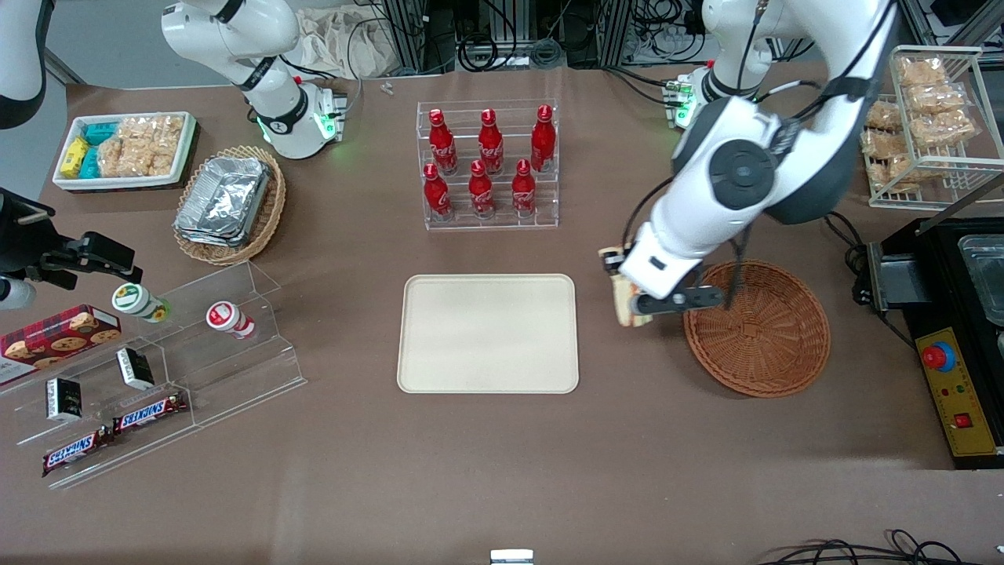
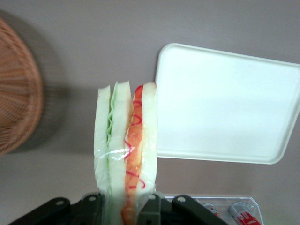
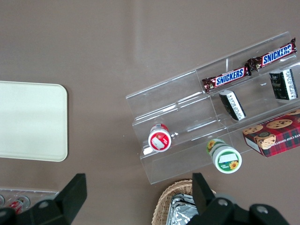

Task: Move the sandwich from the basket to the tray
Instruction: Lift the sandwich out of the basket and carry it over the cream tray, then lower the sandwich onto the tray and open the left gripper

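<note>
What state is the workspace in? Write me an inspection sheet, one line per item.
Surface: brown table.
Job's things: sandwich held above the table between basket and tray; both empty.
Clutter: cola bottles in a clear rack, foil containers, Snickers bars, cookie box.
Grippers: gripper shut on the sandwich, beside the basket.
Cables: bundles at the table's edge farthest from the front camera.
Surroundings: snack rack, emergency-stop box.

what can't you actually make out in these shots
- Front view: most of the sandwich is covered by the arm's wrist; only a pale edge shows between tray and basket.
- Left wrist view: the sandwich's gripped end is cut off by the picture edge at the gripper.
- Left wrist view: the basket is cut off by the edge.
</note>
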You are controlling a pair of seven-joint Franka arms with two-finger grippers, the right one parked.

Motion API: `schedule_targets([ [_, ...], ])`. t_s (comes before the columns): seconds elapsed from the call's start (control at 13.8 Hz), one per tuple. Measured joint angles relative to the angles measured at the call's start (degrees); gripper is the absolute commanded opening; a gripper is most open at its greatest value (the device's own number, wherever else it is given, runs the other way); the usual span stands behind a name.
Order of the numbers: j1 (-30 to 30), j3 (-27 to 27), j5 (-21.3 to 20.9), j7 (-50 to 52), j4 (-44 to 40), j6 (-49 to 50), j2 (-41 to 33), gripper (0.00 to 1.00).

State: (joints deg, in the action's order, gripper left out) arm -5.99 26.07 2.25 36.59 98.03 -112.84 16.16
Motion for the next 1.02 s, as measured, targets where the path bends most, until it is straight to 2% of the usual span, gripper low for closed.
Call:
schedule_targets([
  [0.29, -4.63, 0.07, -4.67, 1.08, 0.01, -8.75, 6.34, 0.00],
  [0.65, -9.01, 0.08, -18.38, 9.45, -0.03, -14.76, 15.03, 0.00],
  [0.8, -9.08, -0.01, -20.30, 10.04, -0.11, -16.12, 17.94, 0.00],
  [1.02, -9.08, -0.12, -20.78, 10.03, -0.85, -19.03, 21.01, 0.00],
])
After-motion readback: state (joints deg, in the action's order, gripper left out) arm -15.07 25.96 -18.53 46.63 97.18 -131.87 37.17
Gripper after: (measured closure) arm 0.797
